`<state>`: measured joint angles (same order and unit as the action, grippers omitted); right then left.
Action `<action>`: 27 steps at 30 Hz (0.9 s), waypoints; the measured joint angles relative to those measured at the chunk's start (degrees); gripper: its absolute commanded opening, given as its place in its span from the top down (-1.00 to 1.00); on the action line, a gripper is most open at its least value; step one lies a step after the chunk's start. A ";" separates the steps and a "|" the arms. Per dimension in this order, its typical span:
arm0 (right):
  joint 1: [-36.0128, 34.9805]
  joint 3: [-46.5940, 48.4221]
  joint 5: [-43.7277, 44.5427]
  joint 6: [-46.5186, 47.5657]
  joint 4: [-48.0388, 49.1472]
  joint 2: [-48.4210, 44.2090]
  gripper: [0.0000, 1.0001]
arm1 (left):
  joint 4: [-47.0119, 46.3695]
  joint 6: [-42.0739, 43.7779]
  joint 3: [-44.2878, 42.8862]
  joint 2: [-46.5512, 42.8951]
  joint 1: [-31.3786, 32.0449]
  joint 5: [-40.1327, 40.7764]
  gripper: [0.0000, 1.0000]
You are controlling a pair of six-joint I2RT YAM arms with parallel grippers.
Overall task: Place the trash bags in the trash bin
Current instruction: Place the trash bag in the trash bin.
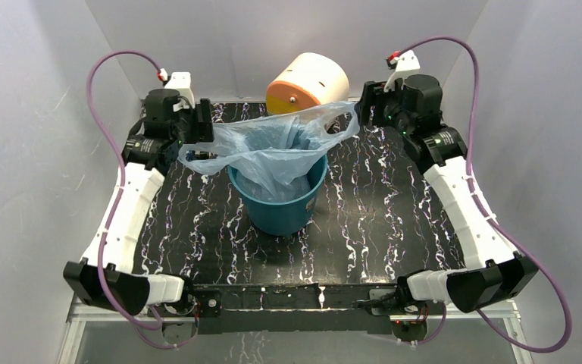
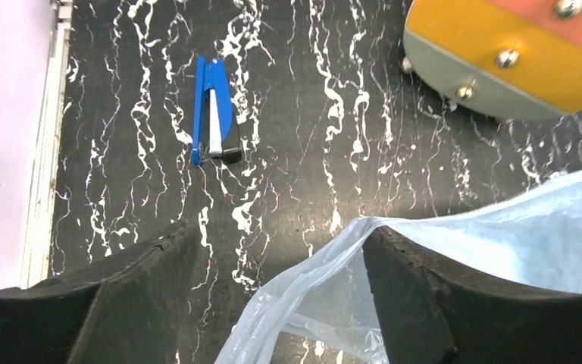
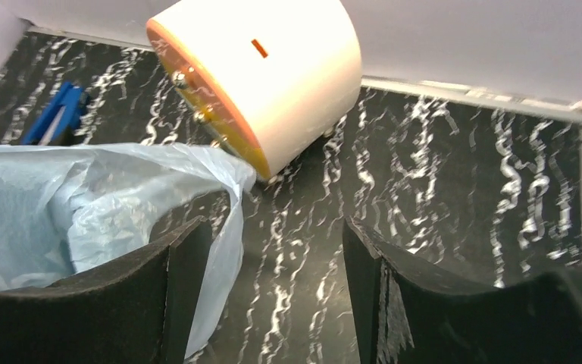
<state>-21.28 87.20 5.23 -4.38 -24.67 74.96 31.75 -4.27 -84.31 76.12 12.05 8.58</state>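
Teal bin, one; blue bag, one

Robot lab: white-walled enclosure

Overhead view from behind; close wrist views, trash bag and drum shared.

Left tool spread wide over the worktop.
Bag drapes over one finger; blue stapler lies beyond, drum top right.
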 measured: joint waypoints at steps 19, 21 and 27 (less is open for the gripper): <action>14.51 -1.60 -36.20 -19.15 -0.79 4.70 -0.45 | -1.22 -1.07 3.80 -5.81 -1.25 -5.99 -0.79; 14.51 -0.63 -38.86 -17.77 -1.66 6.14 -0.51 | -0.68 -0.55 3.72 -5.11 -1.25 -8.48 -0.79; 14.21 5.20 -45.79 -10.49 -6.36 9.90 -0.61 | 4.52 -0.15 -3.37 -1.66 -1.29 -13.75 -0.80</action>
<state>-7.07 92.40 -40.56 -14.87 -31.03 84.86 36.27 -4.43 -87.68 74.46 10.76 -5.17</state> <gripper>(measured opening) 0.785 0.896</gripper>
